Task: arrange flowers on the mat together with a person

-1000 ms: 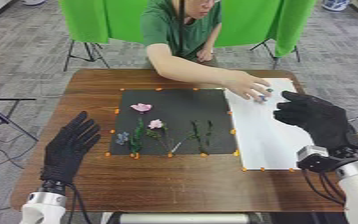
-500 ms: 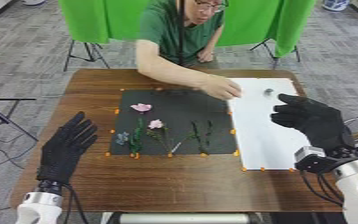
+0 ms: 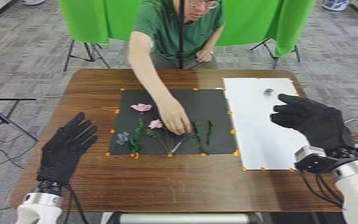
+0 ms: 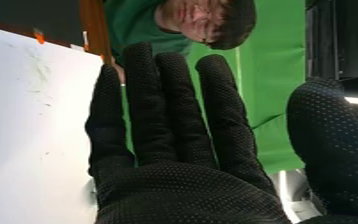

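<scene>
My right hand [image 3: 309, 120] is above the white sheet's [image 3: 262, 145] right side, its fingers relaxed and holding nothing; the right wrist view shows this hand [image 4: 184, 190] with straight fingers. My left hand [image 3: 67, 150] hovers left of the dark mat [image 3: 171, 147], open and empty. The person's hand [image 3: 174, 117] is over the mat's middle, beside a pink flower [image 3: 155, 124]; whether it holds anything is unclear. Another pink flower [image 3: 141, 107] lies at upper left, with green stems [image 3: 136, 135] below it and a blue-grey sprig [image 3: 122, 138]. More green stems [image 3: 207, 135] lie on the right. A small dark piece [image 3: 269, 92] is on the white sheet.
The brown table [image 3: 167, 185] extends around the mat and sheet. Orange markers [image 3: 235, 131] line their edges. The person's forearm [image 3: 151, 82] reaches across the mat's far edge. A green backdrop [image 3: 255, 25] hangs behind.
The person's hand has moved from the white sheet leftward and down to the middle of the dark mat. A bluish piece near it on the sheet is gone. My hands have barely moved.
</scene>
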Controlling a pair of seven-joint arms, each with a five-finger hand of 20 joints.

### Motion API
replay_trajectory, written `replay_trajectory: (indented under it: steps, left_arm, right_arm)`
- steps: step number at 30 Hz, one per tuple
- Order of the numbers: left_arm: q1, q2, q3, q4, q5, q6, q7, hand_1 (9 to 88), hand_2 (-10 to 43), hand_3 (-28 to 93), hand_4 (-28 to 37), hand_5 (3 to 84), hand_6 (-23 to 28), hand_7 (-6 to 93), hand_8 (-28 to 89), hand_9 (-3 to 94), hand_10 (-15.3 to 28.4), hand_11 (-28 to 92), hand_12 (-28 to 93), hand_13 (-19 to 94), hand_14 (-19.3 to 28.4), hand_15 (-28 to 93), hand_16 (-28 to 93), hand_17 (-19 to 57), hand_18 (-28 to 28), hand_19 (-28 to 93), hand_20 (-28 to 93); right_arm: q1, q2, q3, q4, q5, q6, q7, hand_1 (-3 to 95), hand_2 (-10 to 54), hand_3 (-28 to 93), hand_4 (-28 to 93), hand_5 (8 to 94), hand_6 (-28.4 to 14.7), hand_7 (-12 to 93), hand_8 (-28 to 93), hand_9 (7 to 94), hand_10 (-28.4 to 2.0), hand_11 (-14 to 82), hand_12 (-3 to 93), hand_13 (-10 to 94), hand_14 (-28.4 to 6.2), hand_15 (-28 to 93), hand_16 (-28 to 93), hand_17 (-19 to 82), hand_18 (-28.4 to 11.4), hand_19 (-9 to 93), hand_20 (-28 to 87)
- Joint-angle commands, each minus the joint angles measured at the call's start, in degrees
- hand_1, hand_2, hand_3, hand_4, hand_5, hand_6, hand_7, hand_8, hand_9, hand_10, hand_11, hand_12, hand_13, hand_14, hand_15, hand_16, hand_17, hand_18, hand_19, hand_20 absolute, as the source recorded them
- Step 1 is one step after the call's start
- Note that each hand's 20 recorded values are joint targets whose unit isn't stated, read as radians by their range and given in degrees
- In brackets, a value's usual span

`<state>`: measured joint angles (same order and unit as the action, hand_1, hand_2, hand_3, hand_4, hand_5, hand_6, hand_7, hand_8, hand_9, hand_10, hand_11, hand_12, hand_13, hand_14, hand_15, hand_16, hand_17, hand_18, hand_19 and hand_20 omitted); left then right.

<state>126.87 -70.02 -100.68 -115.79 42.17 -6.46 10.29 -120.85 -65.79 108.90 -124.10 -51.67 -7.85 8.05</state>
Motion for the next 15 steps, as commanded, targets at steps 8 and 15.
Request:
replay_trajectory:
  steps: [8, 15]
  left_arm:
    - [0.5, -0.45, -0.12, 0.23, -0.16, 0.15, -0.64, 24.0, -0.5, 71, -28.1, 34.4, 3.1, 14.8, -8, 28.5, 12.1, 17, 15, 24, 14.1, 20, 2, -9.1, 21.3, 42, 8]
    - [0.1, -0.38, -0.09, 0.34, -0.18, 0.34, -0.75, 24.0, -0.5, 71, -28.1, 34.4, 3.1, 14.8, -8, 28.5, 12.0, 17, 15, 24, 13.9, 19, 2, -9.1, 21.2, 42, 8]
  right_arm:
    - [0.3, -0.3, -1.1, 0.5, -0.2, 1.0, 0.5, 16.3, 9.6, 86, -22, 51.9, -4.7, 18, -10, 51.2, -16.7, 18.4, 22.5, 43, -15.1, 36, 19, 13, -22.3, 52, 30]
    - [0.6, -0.2, -1.5, 0.6, -0.3, 1.1, 0.5, 16.2, 9.8, 86, -22, 51.9, -4.8, 18, -10, 51.2, -16.7, 18.5, 22.6, 43, -15.1, 36, 19, 12, -22.4, 52, 30]
